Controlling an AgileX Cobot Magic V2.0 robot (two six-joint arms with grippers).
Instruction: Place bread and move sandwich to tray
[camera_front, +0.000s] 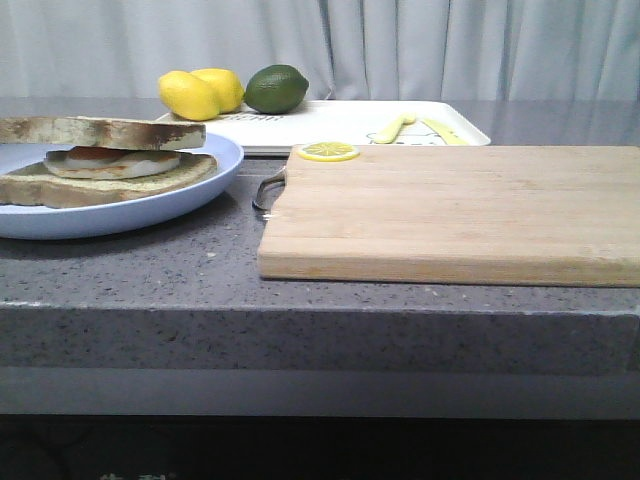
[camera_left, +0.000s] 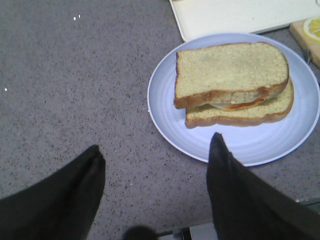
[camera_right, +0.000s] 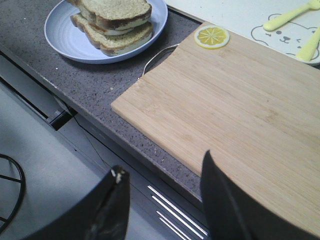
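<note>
The bread (camera_left: 231, 70) lies as the top slice of the sandwich (camera_front: 105, 158), which sits on a round light blue plate (camera_front: 215, 150) at the left of the grey speckled bench (camera_front: 200, 270). A fried egg (camera_front: 112, 163) shows between the two slices, the lower one jutting out a little past the upper. In the front view the white tray (camera_front: 330, 125) lies at about one o'clock from the plate, farther back, with pale yellow cutlery (camera_front: 395, 126) on it. Two lemons (camera_front: 200, 92) and a lime (camera_front: 276, 88) stand at the tray's back left corner. A wooden cutting board (camera_front: 450, 215) lies at three o'clock from the plate, just beside it, with a lemon slice (camera_front: 328, 151) on its back left corner and a wire handle at its left edge.

The left gripper (camera_left: 155, 155) hovers over the bench beside the plate, jaws spread wide and empty. The right gripper (camera_right: 162, 185) hangs over the bench's front edge by the board, jaws likewise wide apart, holding nothing.
</note>
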